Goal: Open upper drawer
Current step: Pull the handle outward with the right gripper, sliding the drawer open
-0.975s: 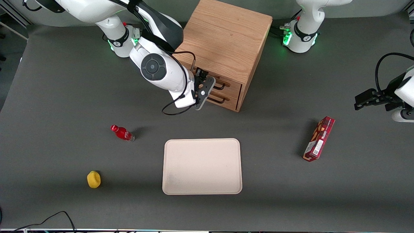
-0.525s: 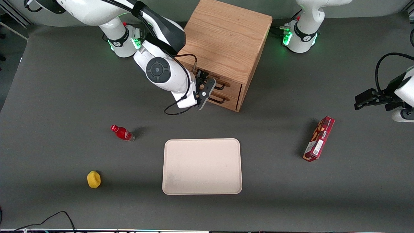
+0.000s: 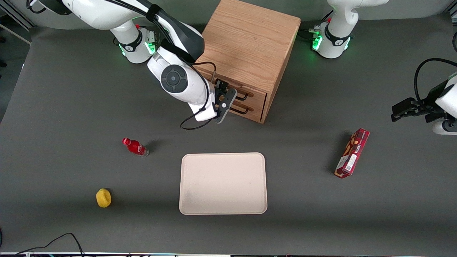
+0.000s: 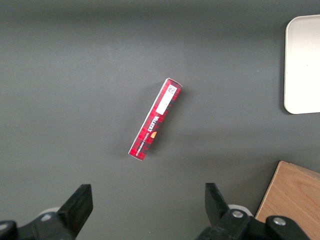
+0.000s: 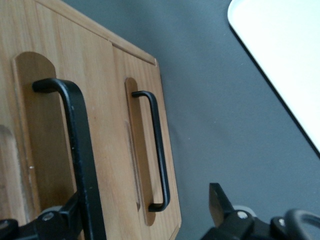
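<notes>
Cabinet (image 3: 250, 43) light oak w/ visible grain; upper drawer (image 5: 45, 150) same oak, black bar handle (image 5: 80, 150). Gripper (image 3: 224, 103) black. Tray (image 3: 223, 184) cream. Bottle (image 3: 135, 146) red. Box (image 3: 352, 152) red tartan. Table (image 3: 71, 107) dark grey.

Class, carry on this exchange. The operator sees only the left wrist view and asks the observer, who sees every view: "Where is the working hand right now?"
Observer: The hand is at the front of the wooden cabinet, level with the upper drawer.
Operator: I see a red Walkers box, a tray corner and a cabinet corner. Is the hand open?
Observer: Yes, open. In the right wrist view, the upper drawer's black bar handle stands between its fingers, close to one of them and not clamped.
Operator: Is the drawer out at all?
Observer: No. Its front looks flush with the lower drawer.
</notes>
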Action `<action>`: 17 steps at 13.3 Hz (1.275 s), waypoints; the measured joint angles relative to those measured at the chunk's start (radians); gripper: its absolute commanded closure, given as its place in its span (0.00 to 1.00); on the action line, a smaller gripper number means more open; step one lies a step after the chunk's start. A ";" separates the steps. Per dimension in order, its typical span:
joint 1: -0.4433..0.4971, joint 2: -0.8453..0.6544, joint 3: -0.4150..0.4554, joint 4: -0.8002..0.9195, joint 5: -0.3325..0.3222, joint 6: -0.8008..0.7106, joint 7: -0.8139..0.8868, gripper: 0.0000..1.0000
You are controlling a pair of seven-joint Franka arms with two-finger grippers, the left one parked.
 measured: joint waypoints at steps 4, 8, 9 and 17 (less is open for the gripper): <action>-0.009 0.000 -0.079 0.011 0.000 0.012 -0.050 0.00; -0.014 -0.001 -0.120 0.031 0.025 0.012 -0.060 0.00; -0.013 -0.001 -0.134 0.034 0.050 0.012 -0.073 0.00; -0.008 -0.009 -0.216 0.066 0.125 0.012 -0.102 0.00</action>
